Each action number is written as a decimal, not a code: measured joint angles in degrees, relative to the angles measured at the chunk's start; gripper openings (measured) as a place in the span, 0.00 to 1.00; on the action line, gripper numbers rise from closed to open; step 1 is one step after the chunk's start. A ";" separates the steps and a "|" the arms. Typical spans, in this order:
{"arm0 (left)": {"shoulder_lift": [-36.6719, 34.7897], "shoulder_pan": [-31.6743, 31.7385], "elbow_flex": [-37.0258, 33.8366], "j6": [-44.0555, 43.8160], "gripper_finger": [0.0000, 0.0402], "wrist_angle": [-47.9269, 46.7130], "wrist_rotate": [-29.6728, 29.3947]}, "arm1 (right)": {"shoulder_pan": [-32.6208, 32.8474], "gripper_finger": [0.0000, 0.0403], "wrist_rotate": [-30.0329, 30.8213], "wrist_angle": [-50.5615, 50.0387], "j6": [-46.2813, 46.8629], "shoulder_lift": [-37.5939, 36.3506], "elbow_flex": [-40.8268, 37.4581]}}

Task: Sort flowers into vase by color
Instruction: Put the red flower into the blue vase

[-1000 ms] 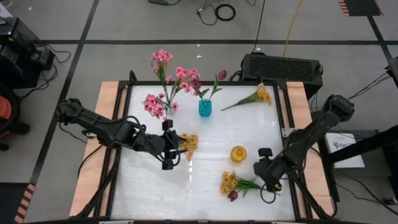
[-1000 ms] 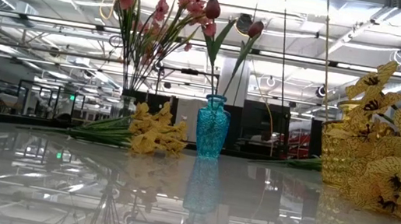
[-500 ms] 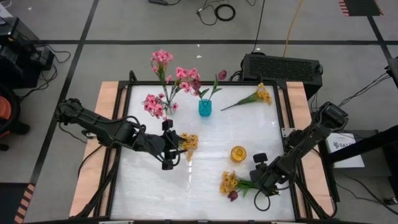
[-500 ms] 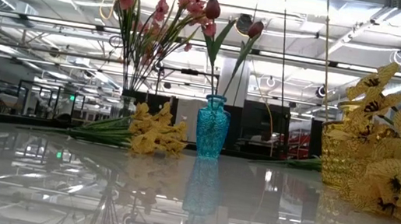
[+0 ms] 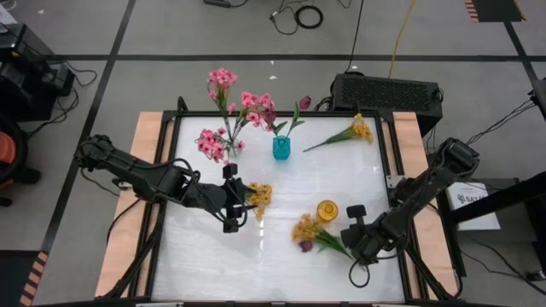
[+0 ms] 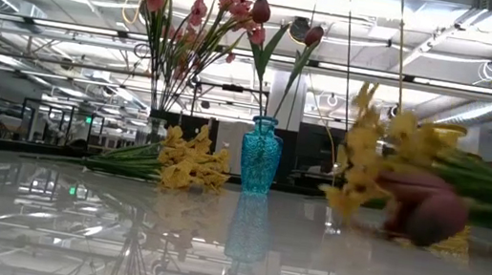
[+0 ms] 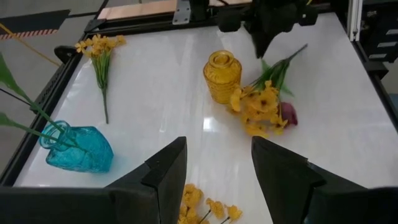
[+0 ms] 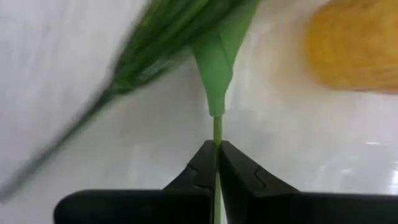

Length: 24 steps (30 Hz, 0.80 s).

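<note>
- My right gripper (image 5: 357, 241) sits lower right in the high view, near the table's (image 5: 281, 264) right rail, pinched tight on a thin green stem (image 8: 217, 134).
- That stem belongs to a dark magenta tulip beside a yellow spray (image 5: 309, 230), lying just left of my claw; bare white tabletop opens below and to its left.
- My left gripper (image 5: 232, 198) waits at centre left, fingers partly apart, with yellow blooms (image 5: 258, 195) just beside it.
- The yellow vase (image 5: 327, 210) holds nothing I can see; the teal vase (image 5: 281, 147) holds dark tulip-like stems; the pink flowers (image 5: 223, 115) stand at upper left.
- Another yellow spray (image 5: 353, 130) lies flat at upper right.
- Only my wrist view shows the pinch itself; the low view blurs the gripped tulip and the yellow spray beside it.
</note>
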 joint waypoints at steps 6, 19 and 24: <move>0.00 0.00 0.00 0.07 0.47 0.94 0.00 | -0.02 0.00 11.17 -8.66 -1.64 -0.07 6.09; 0.00 0.00 0.00 0.87 0.47 1.43 -0.96 | -3.15 0.00 27.08 -21.13 -4.69 0.63 19.88; 0.00 0.00 0.00 3.55 0.47 5.02 -0.96 | -7.89 0.00 30.48 -24.76 -5.17 0.66 21.46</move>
